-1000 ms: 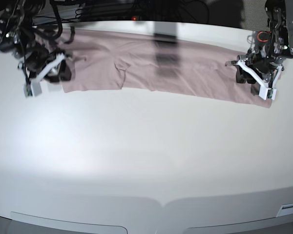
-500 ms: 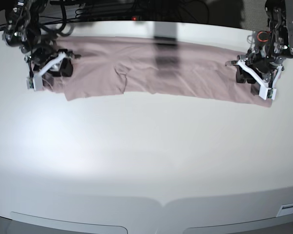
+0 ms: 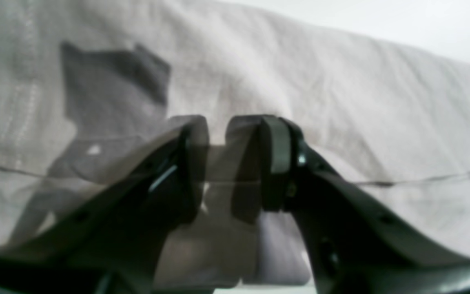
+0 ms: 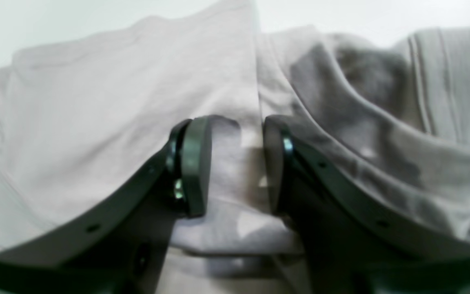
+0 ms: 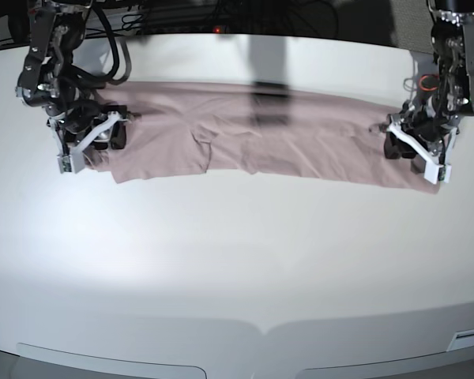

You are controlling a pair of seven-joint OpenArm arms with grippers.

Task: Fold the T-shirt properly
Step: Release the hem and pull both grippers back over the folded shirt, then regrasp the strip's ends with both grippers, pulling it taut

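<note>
The mauve-pink T-shirt (image 5: pixel 300 138) lies as a long, narrow band across the far part of the white table (image 5: pixel 237 260). My left gripper (image 5: pixel 420 155) is at the band's right end. In the left wrist view it (image 3: pixel 217 163) is part open, with T-shirt fabric (image 3: pixel 341 81) pinched between the dark fingers. My right gripper (image 5: pixel 88 148) is at the band's left end. In the right wrist view it (image 4: pixel 237 163) is part open on a fold of the T-shirt (image 4: pixel 96 102), near a ribbed hem (image 4: pixel 431 94). The white label is out of view.
Black cables and dark equipment (image 5: pixel 182 16) run along the table's far edge. A dark shadow (image 5: pixel 267 99) falls across the middle of the shirt. Two grey panels (image 5: pixel 110 359) line the table's near edge.
Both grippers have moved toward the table's near side, dragging the shirt with them. The gripper on the base view's left moved further, and the band now lies straighter and nearer.
</note>
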